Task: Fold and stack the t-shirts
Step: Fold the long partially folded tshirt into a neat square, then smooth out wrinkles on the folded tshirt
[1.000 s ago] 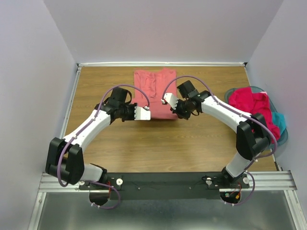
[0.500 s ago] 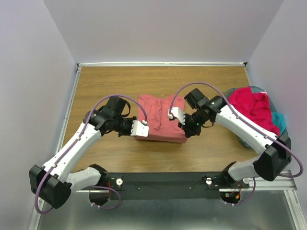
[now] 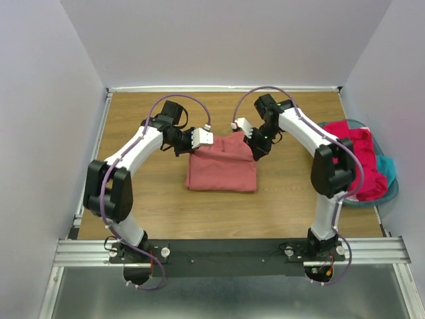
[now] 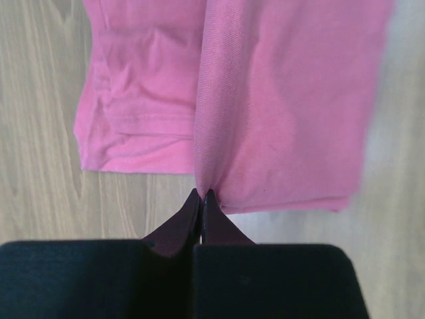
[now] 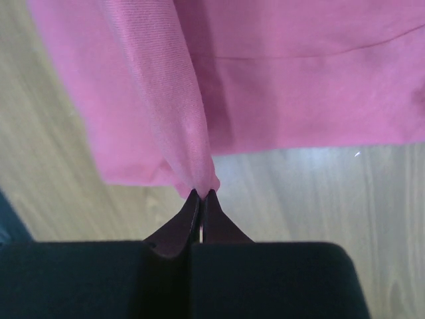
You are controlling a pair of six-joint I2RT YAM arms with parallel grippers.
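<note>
The left gripper's (image 4: 201, 195) jaws were closed tight, with only a thin pinch of salmon cloth between the tips. From that pinch a taut ridge of fabric ran away from the fingers, and the rest of the pink shirt (image 3: 222, 171) lay flat on the wood beyond it. In the top view this gripper stood at the shirt's left side.

The shirt rested mid-table (image 3: 146, 199) as a roughly square bundle. A raised ridge across it ran left to right between the two grippers, and its body spread from them toward the arm bases. Each arm was nearest its own side, and neither was better placed than the other. If the next move was a fold, the held ridge would probably have to travel toward the near edge. Both held points would need to move together so the cloth did not skew.

The right gripper's (image 5: 201, 193) jaws were likewise shut on a small nip of the same shirt at its right side. A lifted fold of cloth rose from the tips there too.

Well to the right, apart from both grippers, a teal basket (image 3: 392, 193) held a crumpled magenta shirt (image 3: 352, 149). A bit of teal shirt (image 3: 387, 166) showed beside it, and neither had been folded yet.
</note>
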